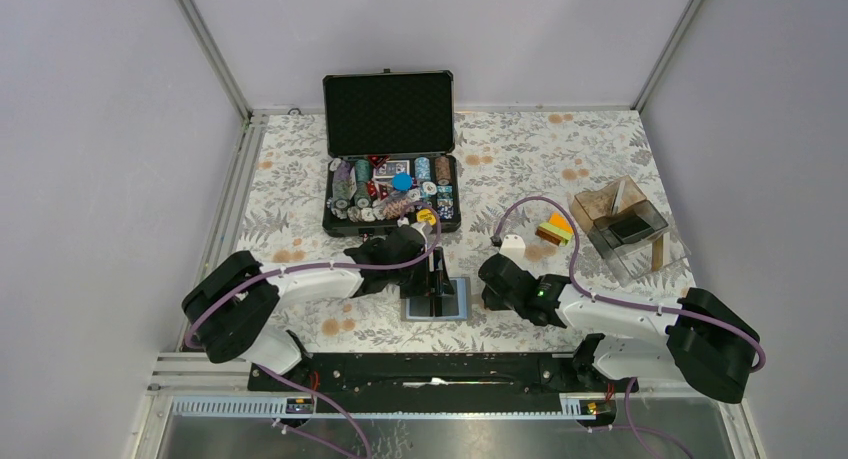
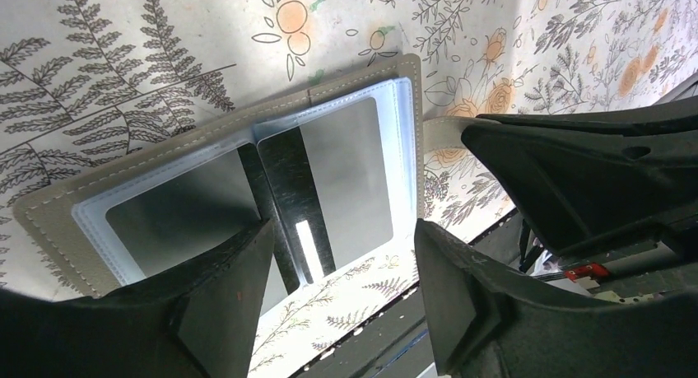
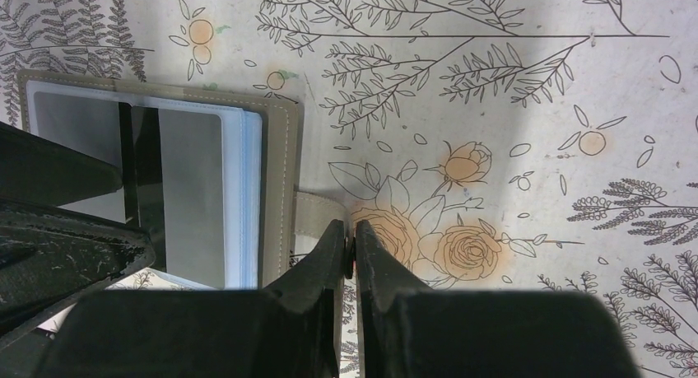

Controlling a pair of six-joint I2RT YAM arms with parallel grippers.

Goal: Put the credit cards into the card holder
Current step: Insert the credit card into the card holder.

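One card holder (image 1: 458,299) lies open and flat on the floral tablecloth (image 1: 560,159), near the front edge between the two arms. Its grey stitched cover is down and its clear sleeves face up. A dark stripe runs across each grey panel in them; I cannot tell what it is.

Left gripper (image 2: 337,254) hangs directly over the open holder. Its jaws are wide and nothing is between them, so the grey panels show through the gap. From above, its fingers (image 2: 222,296) cover the middle of the holder.

Right gripper (image 3: 352,240) is just beside the holder's right edge, jaws drawn together to a sliver. Its tips sit at the closing strap (image 3: 317,217) that sticks out from that edge. The strap runs under the tips, but I cannot tell whether it is pinched or only pressed.

Thick blocks (image 1: 555,229), orange, yellow and green in a small heap, lie on the cloth well to the right of the holder and farther back. Neither gripper touches them. The right gripper's body lies between the blocks and the holder.

Farther out:
- An open black chip case (image 1: 392,169) stands behind the holder, lid up.
- A clear brownish acrylic box (image 1: 628,224) sits just right of the blocks.
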